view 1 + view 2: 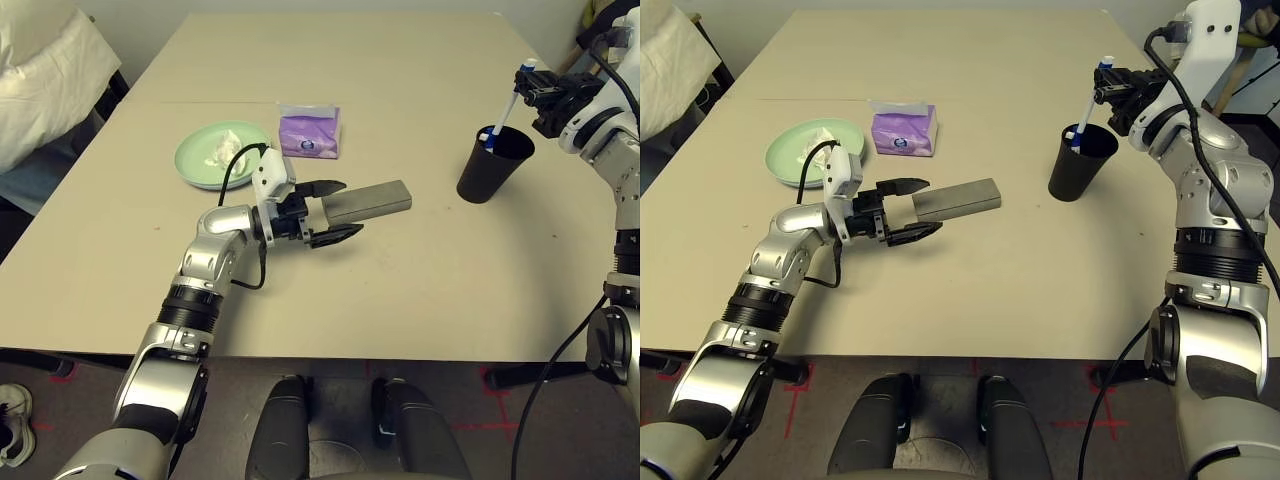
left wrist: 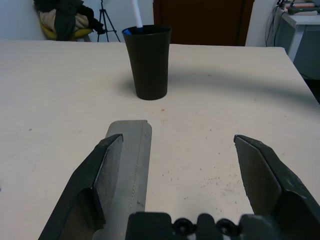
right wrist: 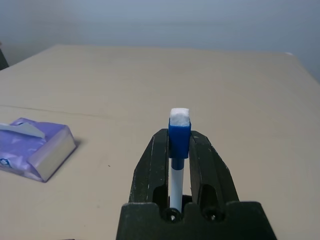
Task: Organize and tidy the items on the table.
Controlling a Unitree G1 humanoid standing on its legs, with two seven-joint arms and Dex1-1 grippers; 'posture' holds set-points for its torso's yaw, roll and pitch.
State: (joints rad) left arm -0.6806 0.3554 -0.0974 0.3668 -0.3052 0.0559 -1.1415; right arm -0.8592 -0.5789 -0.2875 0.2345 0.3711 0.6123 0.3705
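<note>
A grey-brown glasses case [image 1: 372, 202] lies flat mid-table, its near end below the fingers of my open left gripper [image 1: 347, 208]. In the left wrist view the case [image 2: 131, 160] is partly hidden by one finger [image 2: 107, 165], with a wide gap to the other. My right gripper [image 1: 530, 90] is shut on a white-blue marker pen [image 3: 179, 125], held upright over the black cup [image 1: 494, 164] with its lower end inside the rim. A pale green plate [image 1: 195, 160] holds crumpled white tissue [image 1: 222, 150]. The purple tissue pack [image 1: 309, 132] sits beside the plate.
The beige table [image 1: 400, 290] stretches far back, with a thin seam line across it behind the plate. A white cushion [image 1: 40, 80] lies beyond the table's left edge. The near table edge runs just below my left forearm.
</note>
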